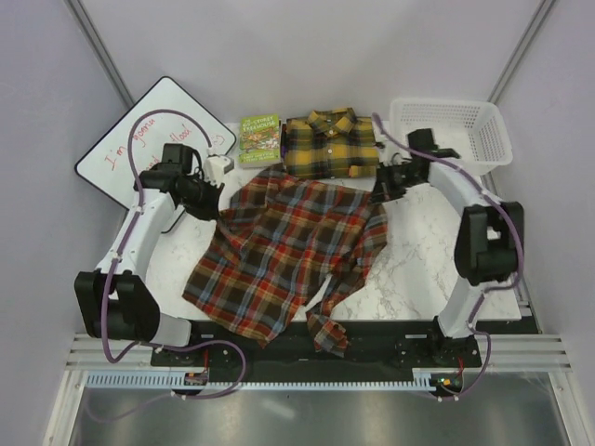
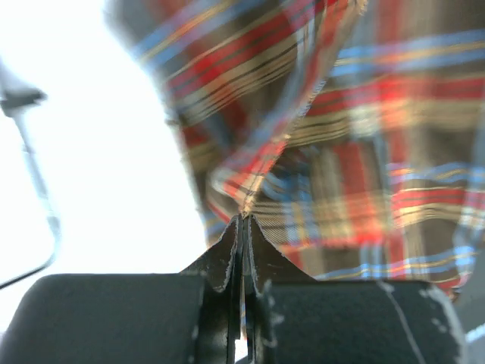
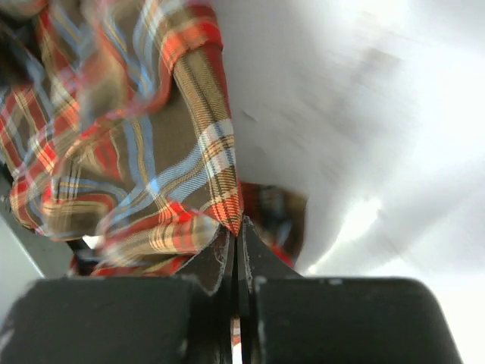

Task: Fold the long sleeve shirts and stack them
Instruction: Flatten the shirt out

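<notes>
The red-brown plaid shirt [image 1: 288, 251] is stretched over the middle of the table, one sleeve hanging past the near edge. My left gripper [image 1: 218, 199] is shut on its far left edge, the cloth [image 2: 333, 152] hanging from the pinched tips. My right gripper [image 1: 379, 192] is shut on its far right edge, a fold of cloth [image 3: 159, 174] held between the jaws. The yellow and black shirt [image 1: 330, 143] lies folded at the far middle, just beyond the red-brown one.
A small green book [image 1: 259, 138] lies left of the yellow shirt. A white basket [image 1: 454, 133] stands at the far right. A whiteboard [image 1: 149, 139] with red writing lies at the far left.
</notes>
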